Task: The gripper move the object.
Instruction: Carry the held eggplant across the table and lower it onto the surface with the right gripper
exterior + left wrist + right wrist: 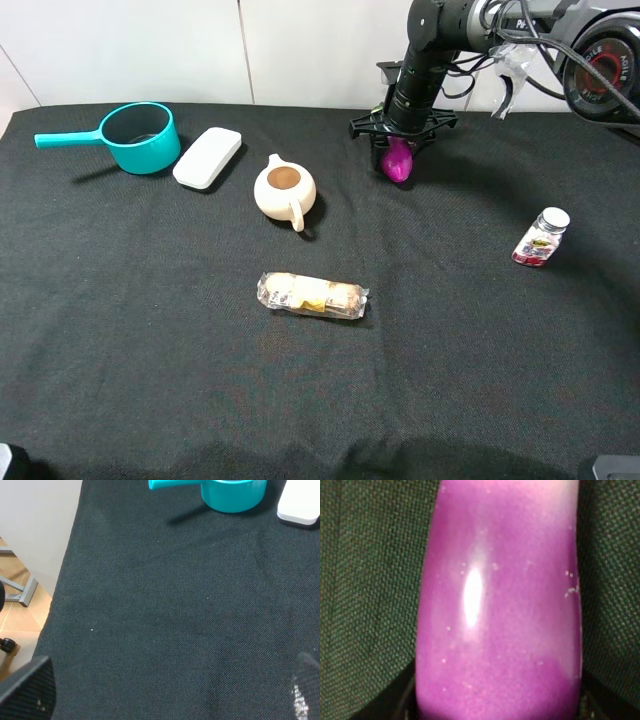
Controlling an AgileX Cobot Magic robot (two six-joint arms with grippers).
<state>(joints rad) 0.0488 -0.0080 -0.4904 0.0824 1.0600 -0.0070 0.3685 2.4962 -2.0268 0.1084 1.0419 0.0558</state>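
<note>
Clamping the right gripper (401, 140) tight around the eggplant (400, 162), end-down at the back of the cloth (450, 330), right of the teapot (285, 188). Farther out: a roll (312, 295) toward the front, a jar (541, 237) off right. Holding the left gripper (165, 687) wide above cloth near the pan (230, 495).

Saucepan (140, 137) at the back left of the desk (150, 350), flat box (208, 157) just beside it on the right, small pot (284, 189) further right and nearer, eggplant (400, 166) back right beneath the right pincer (402, 135), snack roll (311, 295) front centre, small jar (541, 238) far right, well apart.
</note>
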